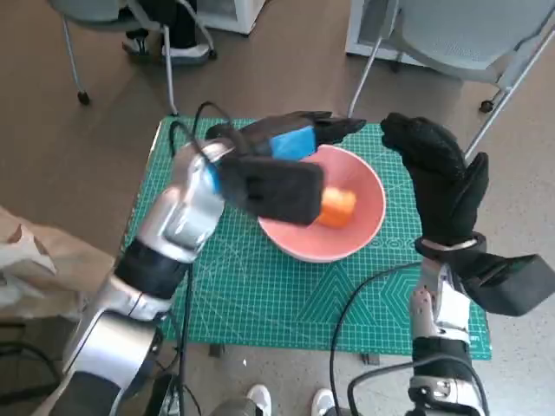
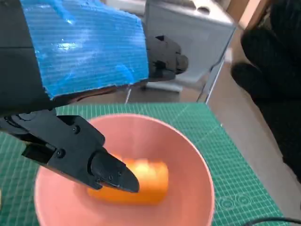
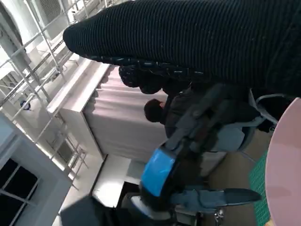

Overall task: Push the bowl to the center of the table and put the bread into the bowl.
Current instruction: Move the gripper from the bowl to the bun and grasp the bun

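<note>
1. The pink bowl point(image 1: 364, 208) is sitting on the green mat point(image 1: 260, 295) that covers the table, near the middle and slightly toward the far right part of it.
2. The bread point(image 1: 336, 207), an orange roll, is lying inside the bowl on its floor; in the left wrist view it point(image 2: 148, 181) is showing just beneath a black fingertip.
3. The left hand point(image 1: 286, 165) is hovering over the bowl with its fingers point(image 2: 89, 157) spread apart and holding nothing; whether the lower finger is touching the bread, I cannot tell.
4. The right hand point(image 1: 442, 182) is raised well above the table, to the right of the bowl, upright, fingers loosely extended and gripping nothing; it is not touching the rim.
5. Judging from this, the bread looks delivered, and the remaining risk is in pulling away.
6. If the left hand is lifting out carelessly, a finger may be catching the bread or hooking the near rim and tipping the bowl.
7. If the right hand is swinging inward, it may be shoving the bowl off centre, toward the mat's edge.
8. A person point(image 3: 157, 113) is sitting in the background of the right wrist view.
</note>
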Robot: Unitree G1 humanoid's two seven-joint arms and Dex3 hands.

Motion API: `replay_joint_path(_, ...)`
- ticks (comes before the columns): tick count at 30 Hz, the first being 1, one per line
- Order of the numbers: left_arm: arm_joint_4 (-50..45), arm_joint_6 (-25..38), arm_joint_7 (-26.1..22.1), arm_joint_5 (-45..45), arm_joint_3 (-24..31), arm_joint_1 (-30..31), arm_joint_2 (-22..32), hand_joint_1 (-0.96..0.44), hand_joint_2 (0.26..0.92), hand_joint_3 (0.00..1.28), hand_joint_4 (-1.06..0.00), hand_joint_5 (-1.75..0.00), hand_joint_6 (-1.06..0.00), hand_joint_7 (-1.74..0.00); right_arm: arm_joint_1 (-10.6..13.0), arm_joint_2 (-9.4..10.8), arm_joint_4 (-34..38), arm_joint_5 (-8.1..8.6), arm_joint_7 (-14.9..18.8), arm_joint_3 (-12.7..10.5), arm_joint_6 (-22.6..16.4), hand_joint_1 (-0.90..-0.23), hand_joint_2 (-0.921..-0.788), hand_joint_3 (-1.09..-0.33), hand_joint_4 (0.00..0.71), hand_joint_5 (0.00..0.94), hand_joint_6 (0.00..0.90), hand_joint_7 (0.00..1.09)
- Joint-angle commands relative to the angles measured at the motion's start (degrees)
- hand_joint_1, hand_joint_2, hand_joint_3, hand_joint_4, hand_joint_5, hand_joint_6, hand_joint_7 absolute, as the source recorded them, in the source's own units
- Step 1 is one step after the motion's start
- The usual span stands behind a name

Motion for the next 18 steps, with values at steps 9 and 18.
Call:
replay_joint_path(9, -23.8, 11.4, -0.1, 3.6, 10.3, 13.6, 13.4, -0.33, 0.711, 0.0, 0.0, 0.0, -0.13, -0.02, 1.0, 0.0, 1.1, -0.22, -0.1, 0.3, 0.4, -0.637, -0.921, -0.723, 0.243, 0.001, 0.102, 0.49)
replay_joint_path(18, -27.9, 13.7, 1.0, 3.8, 13.5, 19.2, 16.8, -0.31, 0.708, 0.0, 0.0, 0.0, -0.14, -0.02, 0.2, -0.1, 2.0, -0.18, 0.1, 0.5, 0.4, -0.642, -0.921, -0.726, 0.242, 0.0, 0.103, 0.49)
